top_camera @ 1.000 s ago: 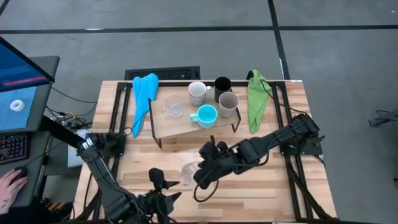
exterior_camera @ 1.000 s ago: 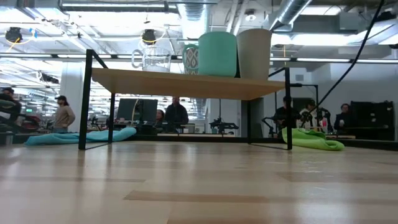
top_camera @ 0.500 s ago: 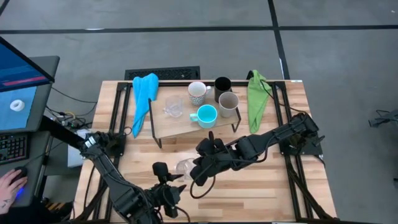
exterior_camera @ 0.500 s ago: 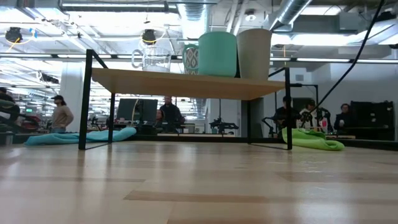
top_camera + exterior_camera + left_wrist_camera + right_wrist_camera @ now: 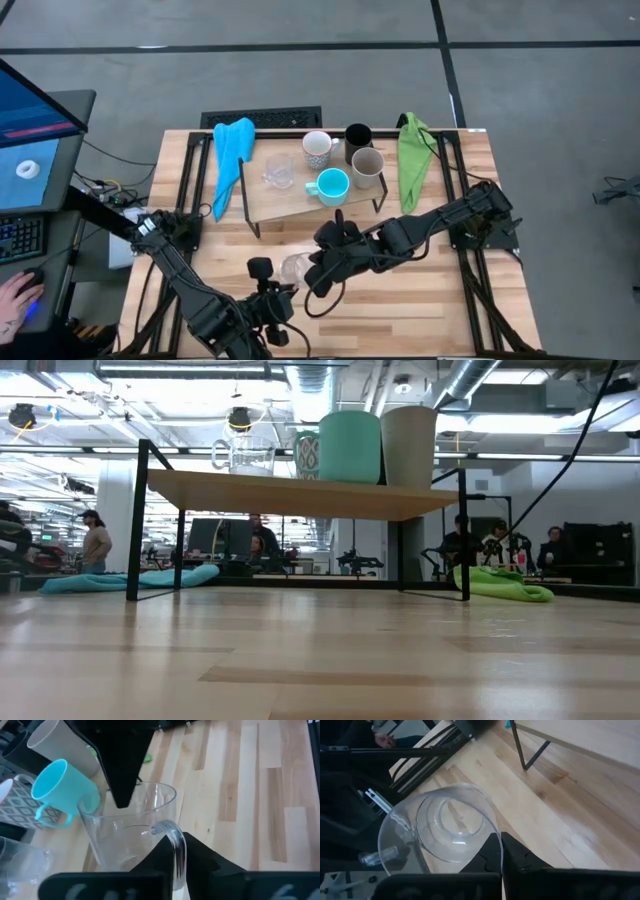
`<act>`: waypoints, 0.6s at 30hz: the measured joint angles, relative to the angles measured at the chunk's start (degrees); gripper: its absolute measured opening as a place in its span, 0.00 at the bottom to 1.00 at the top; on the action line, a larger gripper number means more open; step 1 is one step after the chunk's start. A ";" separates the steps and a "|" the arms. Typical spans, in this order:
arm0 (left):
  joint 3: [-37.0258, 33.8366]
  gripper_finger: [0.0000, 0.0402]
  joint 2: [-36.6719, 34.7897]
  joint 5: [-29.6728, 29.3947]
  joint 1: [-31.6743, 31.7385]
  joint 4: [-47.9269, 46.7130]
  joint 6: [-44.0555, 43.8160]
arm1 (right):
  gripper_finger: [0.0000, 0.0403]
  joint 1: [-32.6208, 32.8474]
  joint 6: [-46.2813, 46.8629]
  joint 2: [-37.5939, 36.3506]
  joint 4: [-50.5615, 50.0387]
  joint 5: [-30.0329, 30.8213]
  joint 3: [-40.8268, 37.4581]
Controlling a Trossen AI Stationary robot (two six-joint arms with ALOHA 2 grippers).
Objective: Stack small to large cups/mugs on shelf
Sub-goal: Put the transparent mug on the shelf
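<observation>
A clear glass mug [image 5: 294,268] is held between both grippers in front of the shelf [image 5: 300,203]. My right gripper [image 5: 312,272] is shut on its rim and my left gripper [image 5: 278,290] is shut on its handle. On the shelf board stand a second clear glass [image 5: 277,172], a white patterned mug [image 5: 317,148], a black cup [image 5: 358,137], a beige-grey mug [image 5: 367,166] and a turquoise mug [image 5: 330,186]. The low view shows the shelf [image 5: 300,495] with its mugs, and neither gripper. My left gripper pinches the glass mug's handle [image 5: 174,838] between its two fingers, coming from the table's near side. Whether the mug's base rests on the table I cannot tell. My right gripper pinches the mug's rim [image 5: 496,831] on the side away from the handle. One finger is inside the glass and one outside. The fingers slant down from the table's right side, as the left wrist view shows at the rim [image 5: 120,800].
A blue cloth [image 5: 232,160] lies left of the shelf and a green cloth [image 5: 412,160] right of it. The table [image 5: 420,300] is bare wood near its front. A person's hand [image 5: 12,300] is at a keyboard off the table's left.
My left gripper has moved from near the table's front edge toward the far edge, up to the glass mug's handle. My right gripper has shifted the mug a little toward the table's left.
</observation>
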 joint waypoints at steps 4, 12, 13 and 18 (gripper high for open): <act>0.00 0.04 0.00 -0.03 -0.07 -0.08 -0.82 | 0.02 0.00 -0.55 0.00 1.09 -0.05 0.00; 0.00 0.02 -0.02 0.01 -0.21 -0.04 -0.77 | 0.06 0.11 -0.53 0.00 1.15 -0.35 0.00; 0.00 0.02 -0.01 0.00 -0.34 -0.04 -0.78 | 0.06 0.11 -0.47 0.00 1.25 -0.47 0.00; 0.00 0.01 -0.02 -0.06 -0.42 -0.06 -0.53 | 0.07 0.17 0.27 0.00 1.38 -0.55 0.01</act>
